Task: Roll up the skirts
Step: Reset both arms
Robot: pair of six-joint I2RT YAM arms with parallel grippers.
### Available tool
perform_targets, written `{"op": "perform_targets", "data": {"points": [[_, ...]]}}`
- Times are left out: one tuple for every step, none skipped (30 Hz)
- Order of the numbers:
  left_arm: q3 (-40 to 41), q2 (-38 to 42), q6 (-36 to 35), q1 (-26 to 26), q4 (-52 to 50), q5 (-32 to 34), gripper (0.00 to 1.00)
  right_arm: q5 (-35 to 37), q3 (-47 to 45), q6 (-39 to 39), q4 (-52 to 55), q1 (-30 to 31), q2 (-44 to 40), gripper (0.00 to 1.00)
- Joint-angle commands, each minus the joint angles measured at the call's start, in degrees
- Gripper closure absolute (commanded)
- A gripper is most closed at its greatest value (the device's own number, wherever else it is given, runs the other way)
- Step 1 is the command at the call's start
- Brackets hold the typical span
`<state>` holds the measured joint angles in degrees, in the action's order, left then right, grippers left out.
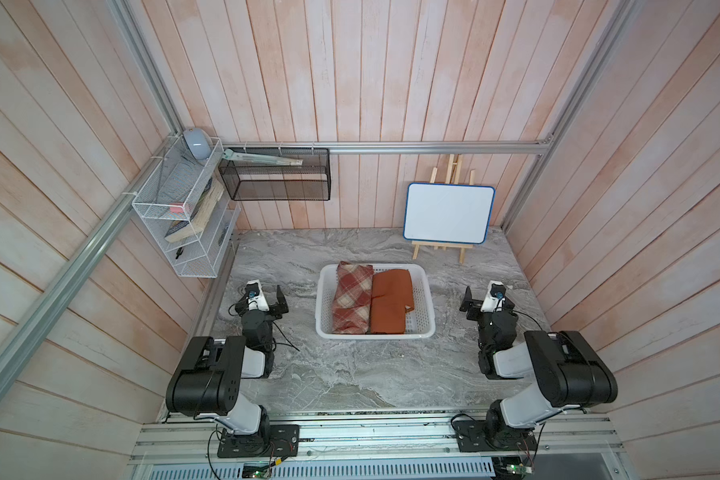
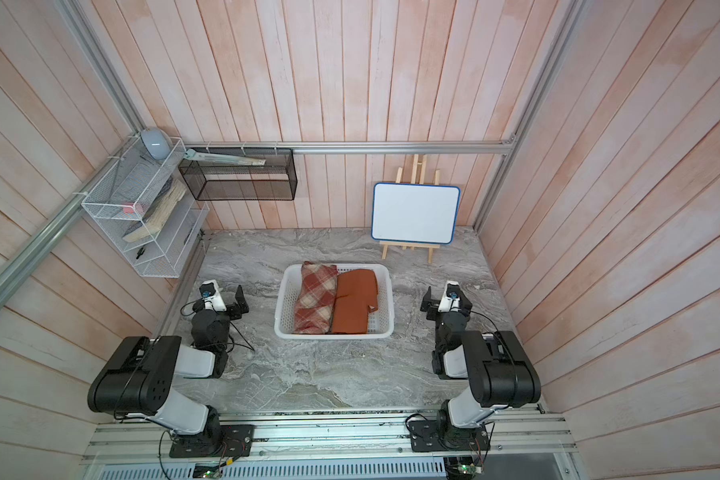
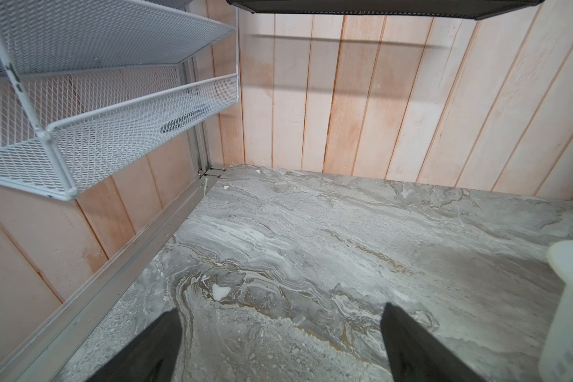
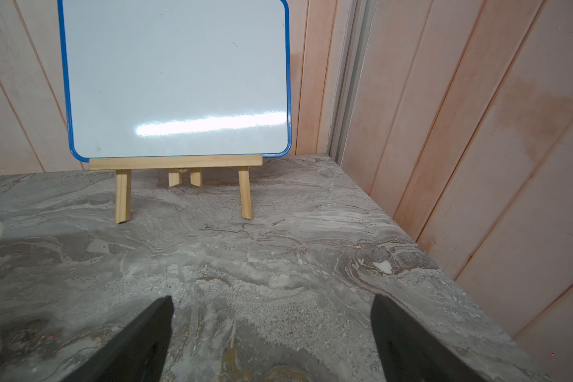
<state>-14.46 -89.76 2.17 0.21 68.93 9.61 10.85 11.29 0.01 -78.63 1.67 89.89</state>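
In both top views, the plaid skirt (image 1: 352,297) and orange skirt (image 1: 389,301) lie side by side in the basket (image 1: 375,334) on the worktop (image 1: 350,374). The left hand (image 1: 267,296) and right hand (image 1: 487,297) flank it, apart. Left wrist: jaws spread wide, grasping nothing. Right wrist: likewise, facing a whiteboard (image 4: 176,76).
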Motion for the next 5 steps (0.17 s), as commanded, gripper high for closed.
{"op": "perform_targets", "data": {"points": [[-0.9, 0.1, 0.0, -0.1, -1.0, -1.2, 0.0, 0.6, 0.3, 0.9, 0.3, -0.4, -0.1, 0.02], [-0.9, 0.1, 0.0, -0.1, -0.8, -1.2, 0.0, 0.5, 0.3, 0.9, 0.3, -0.3, -0.1, 0.02], [-0.8, 0.1, -0.1, -0.1, -0.6, -1.1, 0.0, 0.6, 0.3, 0.9, 0.3, -0.3, -0.1, 0.02], [-0.5, 0.2, -0.2, -0.1, -0.2, -1.1, 0.0, 0.6, 0.3, 0.9, 0.3, -0.3, -0.1, 0.02], [-0.4, 0.2, -0.2, -0.2, 0.1, -1.0, 0.0, 0.5, 0.3, 0.9, 0.4, -0.4, -0.2, 0.02]]}}
